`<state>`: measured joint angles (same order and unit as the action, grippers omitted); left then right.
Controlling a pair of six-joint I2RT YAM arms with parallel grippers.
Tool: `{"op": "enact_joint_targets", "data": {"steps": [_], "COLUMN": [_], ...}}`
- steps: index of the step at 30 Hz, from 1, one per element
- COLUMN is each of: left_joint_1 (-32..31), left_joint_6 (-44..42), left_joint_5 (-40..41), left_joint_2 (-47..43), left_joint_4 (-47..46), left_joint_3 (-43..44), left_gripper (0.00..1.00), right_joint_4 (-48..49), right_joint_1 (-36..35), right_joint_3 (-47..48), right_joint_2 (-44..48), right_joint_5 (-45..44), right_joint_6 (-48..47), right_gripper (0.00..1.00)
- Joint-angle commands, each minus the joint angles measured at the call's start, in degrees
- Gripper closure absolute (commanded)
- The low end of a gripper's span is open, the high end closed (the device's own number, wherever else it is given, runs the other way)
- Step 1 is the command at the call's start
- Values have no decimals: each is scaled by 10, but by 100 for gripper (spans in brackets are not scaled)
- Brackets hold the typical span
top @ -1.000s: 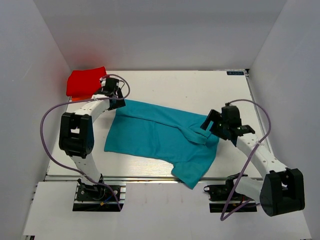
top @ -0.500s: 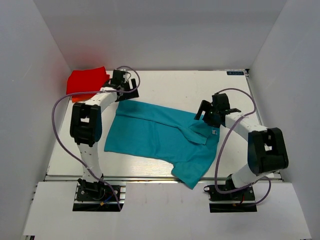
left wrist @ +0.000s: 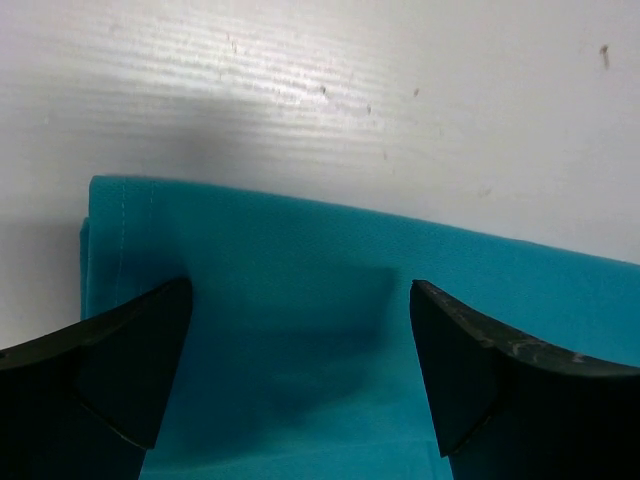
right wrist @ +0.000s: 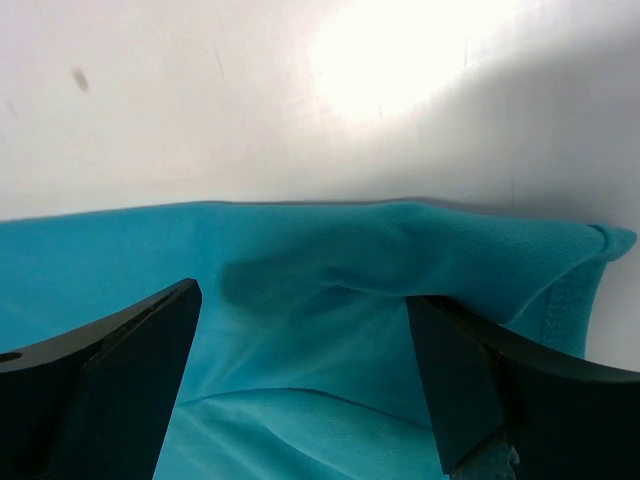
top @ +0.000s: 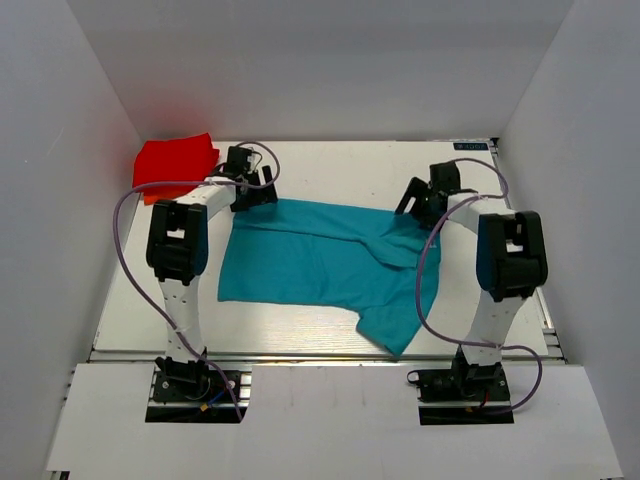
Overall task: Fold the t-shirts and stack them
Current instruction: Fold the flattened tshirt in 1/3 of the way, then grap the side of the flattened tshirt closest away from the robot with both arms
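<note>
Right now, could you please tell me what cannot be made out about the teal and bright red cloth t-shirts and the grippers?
Top view: the left gripper and right gripper cover the teal cloth t-shirt's far corners.
Top view: the bright red cloth t-shirt is too small to count its folds; the left arm crosses its near edge.
Wrist views: red one out of frame; whether the open fingers press the teal cloth cannot be told.

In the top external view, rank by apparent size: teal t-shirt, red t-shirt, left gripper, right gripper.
1. teal t-shirt, by far the largest.
2. red t-shirt.
3. left gripper and right gripper: they look about alike, so I won't rank them.
</note>
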<state>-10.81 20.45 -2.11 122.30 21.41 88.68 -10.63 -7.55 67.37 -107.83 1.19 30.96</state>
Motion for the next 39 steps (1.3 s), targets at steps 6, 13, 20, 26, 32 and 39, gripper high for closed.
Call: {"op": "enact_joint_targets", "data": {"steps": [6,13,20,26,32,39], "left_joint_1": [-1,4,4,-2,-7,-7], "left_joint_6": [44,31,6,44,116,116], "left_joint_5": [-7,-7,30,56,45,40], "left_joint_2": [77,110,-32,-238,-362,-436], "left_joint_4": [9,47,67,83,107,106], "left_joint_3": [72,177,143,-61,-287,-424], "left_gripper": [0,0,0,0,0,0], "right_joint_4": [-77,-62,-12,-19,-54,-130], "right_joint_1": [36,32,17,-19,-69,-138], "right_joint_3": [212,245,159,-20,-170,-264], "right_joint_2": [-185,-133,42,207,347,418], "right_joint_5": [56,63,71,-3,5,61], "right_joint_6": [-90,-174,-207,-179,-120,-111], "right_gripper": [10,10,10,10,10,10]}}
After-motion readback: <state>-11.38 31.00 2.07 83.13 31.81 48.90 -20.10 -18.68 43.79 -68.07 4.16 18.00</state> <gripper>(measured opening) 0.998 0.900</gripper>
